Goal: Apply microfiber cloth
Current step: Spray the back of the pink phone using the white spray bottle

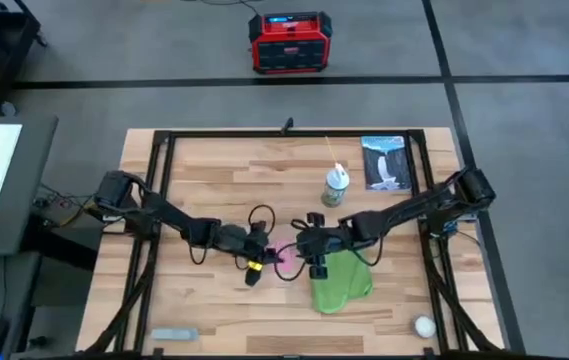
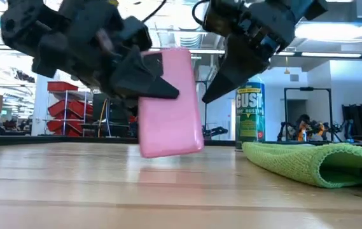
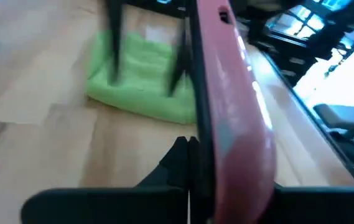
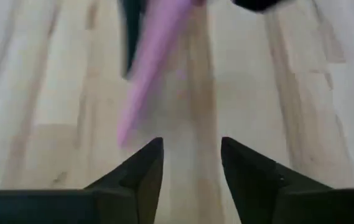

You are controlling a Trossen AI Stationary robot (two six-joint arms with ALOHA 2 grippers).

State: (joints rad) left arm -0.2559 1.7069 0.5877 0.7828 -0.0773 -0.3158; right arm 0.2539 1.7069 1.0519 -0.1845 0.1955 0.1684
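Green cloth (image 2: pixel 314 160) lies untouched on surface (image 2: pixel 104 191). Left tool (image 2: pixel 146 83) grasping pink phone (image 2: pixel 170 102), upright. Right tool (image 4: pixel 189 168) released, empty, beside phone. Wiping not begun.

Two dark jointed arms trail looping black cables; the left gripper (image 1: pixel 262 256) bears a yellow mark.

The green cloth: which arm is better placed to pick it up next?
The right. The right gripper is empty and open beside the microfiber cloth, while the left gripper is holding the pink phone upright.
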